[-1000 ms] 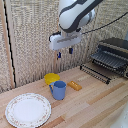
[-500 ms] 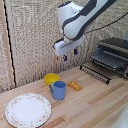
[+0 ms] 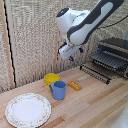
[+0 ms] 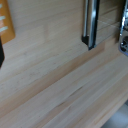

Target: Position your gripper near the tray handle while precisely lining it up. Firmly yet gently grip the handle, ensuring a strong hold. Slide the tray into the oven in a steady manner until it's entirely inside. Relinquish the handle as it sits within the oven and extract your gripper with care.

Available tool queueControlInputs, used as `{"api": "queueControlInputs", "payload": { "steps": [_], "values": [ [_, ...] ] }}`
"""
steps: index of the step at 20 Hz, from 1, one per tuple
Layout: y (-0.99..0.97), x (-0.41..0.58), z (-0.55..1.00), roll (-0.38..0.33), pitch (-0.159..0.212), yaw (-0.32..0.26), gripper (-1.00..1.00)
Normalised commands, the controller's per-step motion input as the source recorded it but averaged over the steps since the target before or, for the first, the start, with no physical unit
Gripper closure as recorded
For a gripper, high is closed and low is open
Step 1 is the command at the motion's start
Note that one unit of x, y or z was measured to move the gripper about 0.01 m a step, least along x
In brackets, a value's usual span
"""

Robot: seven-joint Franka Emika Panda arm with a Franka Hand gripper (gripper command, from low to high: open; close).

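The oven (image 3: 114, 52) stands at the exterior view's right, dark grey and silver. The tray (image 3: 102, 64), a dark wire rack, sticks out of its front cavity. The tray handle (image 3: 95, 74) is the thin dark bar along the rack's front edge. It also shows in the wrist view (image 4: 90, 25) as a dark bar over the wood. My gripper (image 3: 75, 54) hangs in the air to the exterior view's left of the handle, above the table and apart from it. Its blue-tipped fingers look spread, and it holds nothing.
A blue mug (image 3: 59, 90), a yellow bowl (image 3: 51, 78) and a small orange object (image 3: 75, 85) sit on the wooden table (image 3: 95, 102) below the gripper. A white patterned plate (image 3: 28, 110) lies at the front left. A wicker wall stands behind.
My gripper has moved down and toward the exterior view's right, closer to the tray handle. Nothing else has moved.
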Motion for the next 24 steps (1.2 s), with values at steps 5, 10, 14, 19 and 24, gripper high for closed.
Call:
{"api": "queueControlInputs", "payload": {
  "steps": [5,10,14,19,24],
  "values": [
    [-0.4,0.059,-0.19,-0.353,0.016,0.048,-1.0],
    [-0.45,0.169,-0.24,-0.296,0.022,0.057,-1.0],
    [-0.5,0.204,-0.21,-0.253,0.025,0.052,-1.0],
    [-0.55,0.147,-0.09,-0.22,0.002,0.012,-1.0],
    [-0.63,0.13,0.0,-0.087,0.001,0.001,-1.0]
  ]
}}
